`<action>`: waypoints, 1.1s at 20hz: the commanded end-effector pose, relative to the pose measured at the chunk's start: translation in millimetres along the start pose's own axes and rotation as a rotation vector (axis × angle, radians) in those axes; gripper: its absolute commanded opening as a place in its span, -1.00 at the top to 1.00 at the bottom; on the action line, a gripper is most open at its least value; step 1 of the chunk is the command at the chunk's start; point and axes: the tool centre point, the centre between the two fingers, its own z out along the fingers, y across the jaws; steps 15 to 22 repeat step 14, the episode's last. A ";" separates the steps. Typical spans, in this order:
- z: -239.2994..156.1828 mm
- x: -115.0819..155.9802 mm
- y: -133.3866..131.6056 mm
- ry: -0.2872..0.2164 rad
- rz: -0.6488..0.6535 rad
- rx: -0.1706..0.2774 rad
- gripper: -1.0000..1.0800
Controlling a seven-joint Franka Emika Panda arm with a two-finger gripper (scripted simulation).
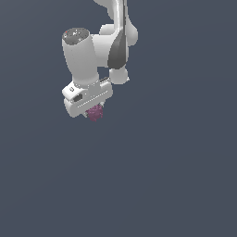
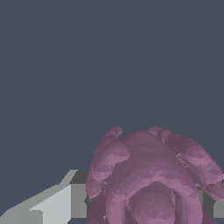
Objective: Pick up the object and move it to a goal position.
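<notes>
- So, quick rundown: my gripper is pointing down, and the object, that little lumpy magenta-purple blob, is tucked right under the white hand body, poking out below it in the exterior view.
- From the wrist view the object fills the whole lower part of the picture, bumpy lobes and all, with a light grey finger right beside it on one side. A sliver of grey shows on the other side too, so my read is that I'm pinching the blob between the fingers. I can't see the actual contact patches, though.
- Why hold it like that? It's tiny and knobbly, so squeezing it deep between the fingers, close to the palm, seems the safest way to keep it from rolling out. That's my guess, anyway.
- Whether it's lifted off the floor I honestly can't tell. The background is one flat grey-blue with no shadow or edge to judge by.
- Around it I see just my own arm above the hand. No goal marker shows up in either view, so I can't say which way it has to go.
- Nothing looks like it's in the way.
</notes>
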 end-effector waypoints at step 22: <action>-55.0 -10.6 34.5 -0.003 0.001 0.000 1.00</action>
